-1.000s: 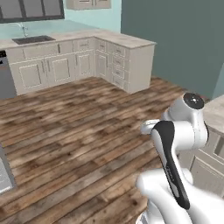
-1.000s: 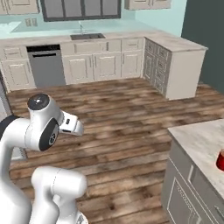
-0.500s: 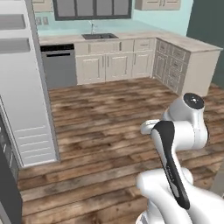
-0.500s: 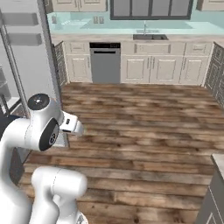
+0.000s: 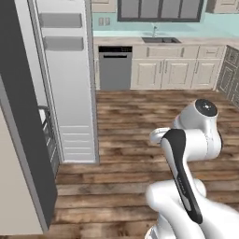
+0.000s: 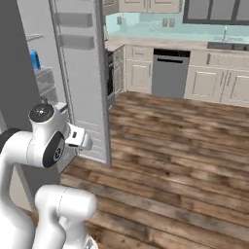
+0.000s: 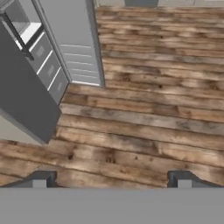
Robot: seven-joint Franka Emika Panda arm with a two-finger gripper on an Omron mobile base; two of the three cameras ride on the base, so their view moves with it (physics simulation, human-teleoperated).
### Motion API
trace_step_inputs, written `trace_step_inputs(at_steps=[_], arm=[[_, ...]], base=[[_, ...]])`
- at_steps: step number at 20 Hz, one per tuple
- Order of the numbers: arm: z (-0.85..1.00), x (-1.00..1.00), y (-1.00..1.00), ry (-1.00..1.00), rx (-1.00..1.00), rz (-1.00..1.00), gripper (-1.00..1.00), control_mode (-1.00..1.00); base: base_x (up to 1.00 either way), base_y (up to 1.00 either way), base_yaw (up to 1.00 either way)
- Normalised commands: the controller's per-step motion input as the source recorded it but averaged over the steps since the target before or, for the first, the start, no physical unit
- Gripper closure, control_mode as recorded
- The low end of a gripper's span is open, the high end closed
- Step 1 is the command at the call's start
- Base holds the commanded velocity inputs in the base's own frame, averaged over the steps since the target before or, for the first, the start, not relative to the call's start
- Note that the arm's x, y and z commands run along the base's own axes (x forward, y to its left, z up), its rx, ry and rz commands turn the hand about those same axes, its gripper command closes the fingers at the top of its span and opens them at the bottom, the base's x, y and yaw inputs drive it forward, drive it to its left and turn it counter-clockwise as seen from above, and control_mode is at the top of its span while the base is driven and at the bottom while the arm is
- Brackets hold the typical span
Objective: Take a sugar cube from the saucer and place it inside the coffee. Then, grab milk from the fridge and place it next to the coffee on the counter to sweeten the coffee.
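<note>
Swinging round with the base, both base views are now facing the fridge [image 5: 65, 93], where a second ago they were showing the corner cabinets, so the milk step is starting. The gripper [image 7: 111, 177] is hanging released and empty over the floor. The milk [image 6: 35, 60] is sitting on a far-left shelf, well apart from the jaws.

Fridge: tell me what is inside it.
The fridge stands open. In the right base view a blue milk carton stands on an upper shelf. The dark door edge hides the rest of that shelf, and the lower drawers' contents cannot be seen.
</note>
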Motion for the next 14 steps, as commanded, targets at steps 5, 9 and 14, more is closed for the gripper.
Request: trace_step_inputs(at_steps=[5, 9, 14], arm=[[0.00, 0.00, 0.00, 0.00, 0.00, 0.00, -1.00, 1.00], [0.00, 0.00, 0.00, 0.00, 0.00, 0.00, -1.00, 1.00], [0.00, 0.00, 0.00, 0.00, 0.00, 0.00, -1.00, 1.00]], base=[[0.72, 0.00, 0.37], [0.84, 0.00, 0.35], [0.83, -0.04, 0.41]])
